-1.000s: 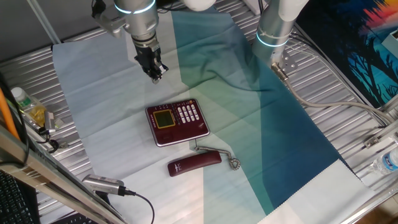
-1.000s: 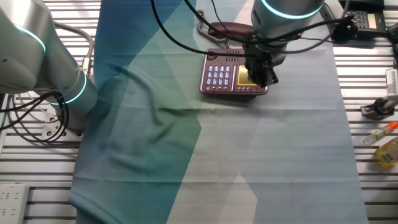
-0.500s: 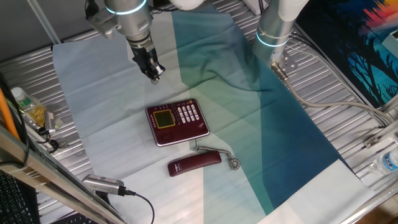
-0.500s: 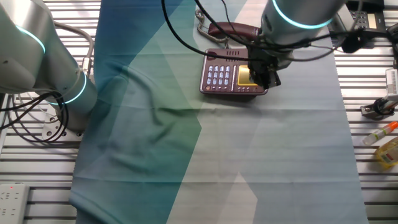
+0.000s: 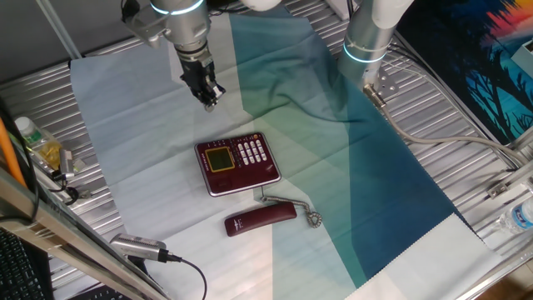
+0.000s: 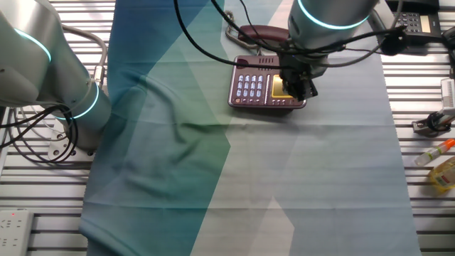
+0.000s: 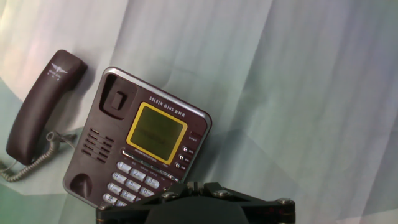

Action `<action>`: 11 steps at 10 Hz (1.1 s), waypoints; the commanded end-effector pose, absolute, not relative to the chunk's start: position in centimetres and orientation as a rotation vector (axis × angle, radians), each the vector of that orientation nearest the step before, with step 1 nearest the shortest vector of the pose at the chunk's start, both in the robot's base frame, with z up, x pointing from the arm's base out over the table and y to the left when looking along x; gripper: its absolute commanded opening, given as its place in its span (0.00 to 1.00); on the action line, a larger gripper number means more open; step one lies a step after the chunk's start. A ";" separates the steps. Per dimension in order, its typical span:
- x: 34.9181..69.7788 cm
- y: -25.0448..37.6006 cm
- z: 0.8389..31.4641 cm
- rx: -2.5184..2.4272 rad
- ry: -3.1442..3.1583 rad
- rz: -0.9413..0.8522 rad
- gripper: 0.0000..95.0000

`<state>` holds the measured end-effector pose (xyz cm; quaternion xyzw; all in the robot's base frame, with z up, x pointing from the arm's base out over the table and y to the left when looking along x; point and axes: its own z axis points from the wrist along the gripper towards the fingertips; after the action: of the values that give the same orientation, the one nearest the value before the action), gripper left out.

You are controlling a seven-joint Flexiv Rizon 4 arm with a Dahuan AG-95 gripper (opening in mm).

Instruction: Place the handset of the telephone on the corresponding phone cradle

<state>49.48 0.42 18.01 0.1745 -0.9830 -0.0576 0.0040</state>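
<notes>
The dark-red telephone (image 5: 237,163) lies flat on the cloth, with its yellowish display and white keys facing up. Its handset (image 5: 261,219) lies off the base on the cloth beside it, and the silvery coiled cord (image 5: 301,208) joins the two. In the hand view the handset (image 7: 38,107) lies left of the telephone (image 7: 138,149), and the phone cradle (image 7: 99,140) along that side is bare. My gripper (image 5: 208,100) hangs about over the phone's edge by the display, shut on nothing. The other fixed view shows the gripper (image 6: 302,88) over the telephone (image 6: 257,87), with the handset (image 6: 264,33) behind. At the bottom edge of the hand view the gripper (image 7: 194,185) has its fingers together.
A grey cylindrical device (image 5: 137,247) with a black cable lies at the near left edge. A second arm's base (image 5: 366,37) stands at the back. A bottle (image 5: 29,136) sits at the left and another bottle (image 5: 518,218) at the right. A black phone (image 6: 416,21) sits off the cloth.
The gripper shifted a little to the left half a second ago and has come back to about where it was. Telephone and handset have not moved.
</notes>
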 end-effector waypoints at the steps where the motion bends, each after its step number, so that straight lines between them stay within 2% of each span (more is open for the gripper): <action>1: 49.5 0.4 18.0 0.535 -3.085 -0.183 0.00; 11: 49.5 0.4 18.0 0.520 -3.100 -0.176 0.00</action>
<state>49.54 0.39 18.06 0.1667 -0.9844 -0.0562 -0.0028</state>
